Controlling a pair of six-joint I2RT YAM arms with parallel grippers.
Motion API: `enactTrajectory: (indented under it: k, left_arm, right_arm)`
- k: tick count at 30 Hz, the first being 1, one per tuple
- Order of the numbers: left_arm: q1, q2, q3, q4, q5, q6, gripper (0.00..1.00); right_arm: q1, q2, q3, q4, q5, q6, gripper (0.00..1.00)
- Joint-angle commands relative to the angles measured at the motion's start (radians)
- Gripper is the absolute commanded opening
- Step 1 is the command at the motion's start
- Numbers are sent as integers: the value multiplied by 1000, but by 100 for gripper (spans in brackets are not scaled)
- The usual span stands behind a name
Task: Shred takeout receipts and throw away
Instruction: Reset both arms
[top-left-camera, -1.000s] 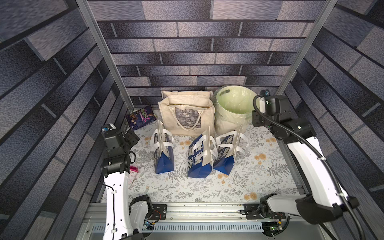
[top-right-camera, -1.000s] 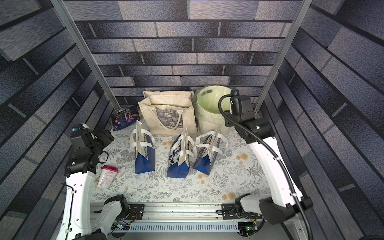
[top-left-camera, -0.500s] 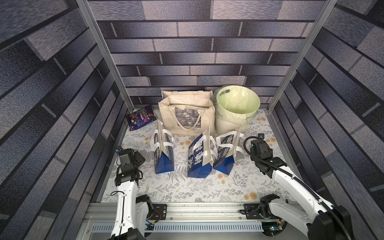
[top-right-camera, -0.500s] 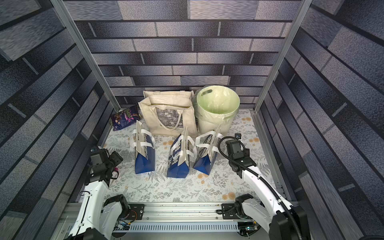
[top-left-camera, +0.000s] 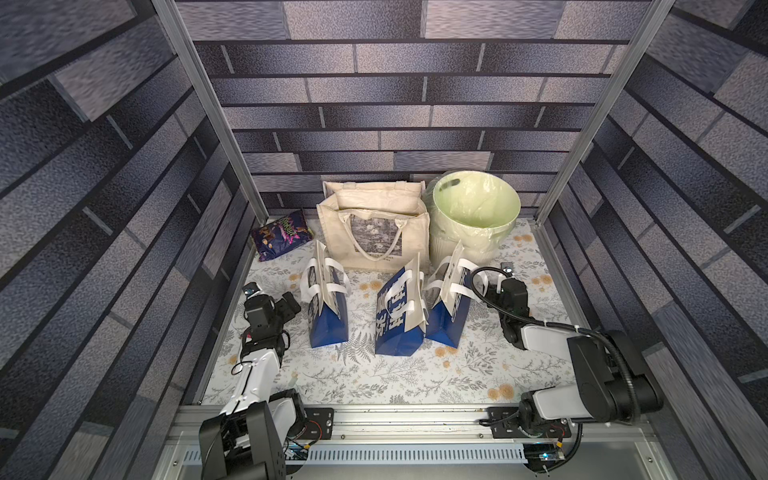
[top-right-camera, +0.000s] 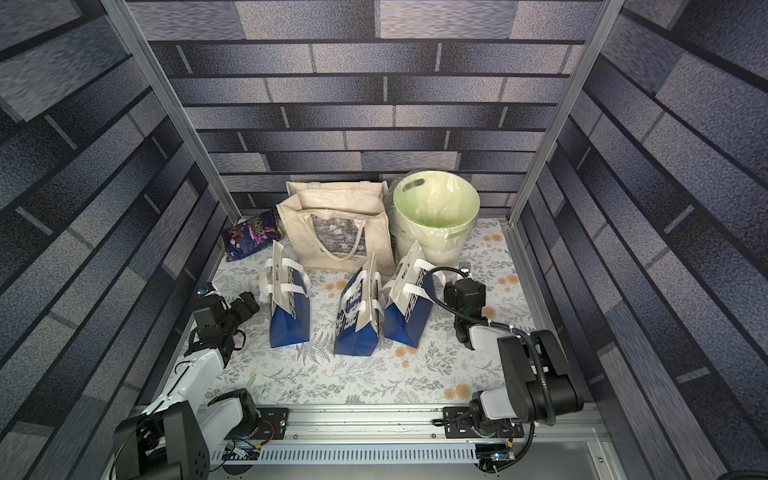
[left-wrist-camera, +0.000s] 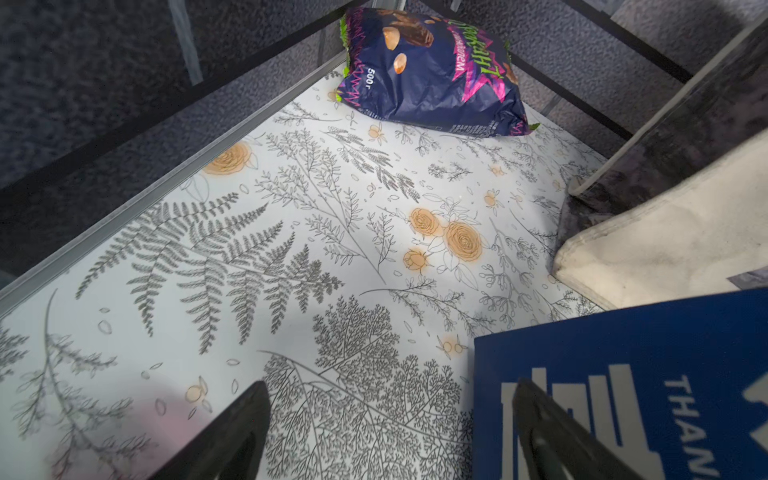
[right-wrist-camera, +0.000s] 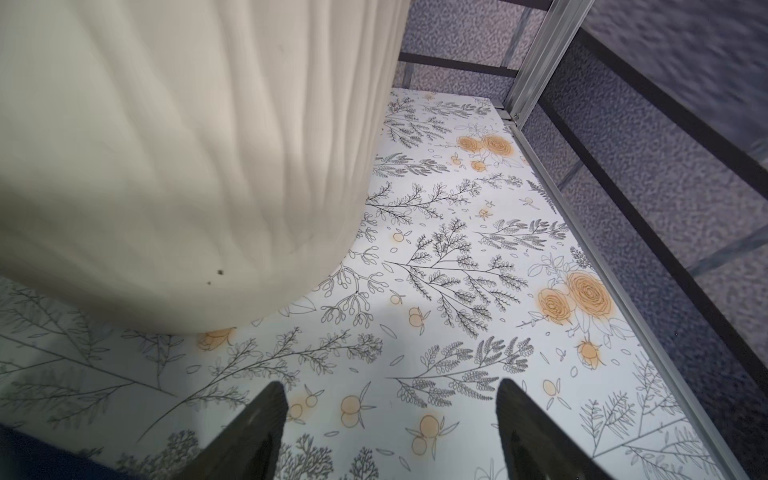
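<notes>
Your left gripper (left-wrist-camera: 388, 386) gapes wide and empty between the left rail (left-wrist-camera: 166, 187) and a blue bag (left-wrist-camera: 623, 365). Your right gripper (right-wrist-camera: 390, 386), equally wide, has bare table (right-wrist-camera: 457, 291) between bin (right-wrist-camera: 166, 145) and right rail (right-wrist-camera: 592, 249).

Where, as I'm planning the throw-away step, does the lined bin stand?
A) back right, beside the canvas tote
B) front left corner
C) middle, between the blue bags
A: in a top view the bin stands at the back right, next to the canvas tote.
</notes>
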Motion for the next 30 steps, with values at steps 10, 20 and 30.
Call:
enactTrajectory:
  k: [10, 20, 30]
  left_arm:
    - [-134, 303, 10, 482, -11, 122, 94]
    - [-194, 507, 56, 610, -70, 218, 100]
    - [-204, 521, 51, 646, -127, 207, 100]
  right_arm:
    - [-54, 86, -37, 279, 11, 66, 100]
    - [-53, 91, -38, 290, 8, 60, 100]
    - [-59, 91, -28, 269, -10, 65, 100]
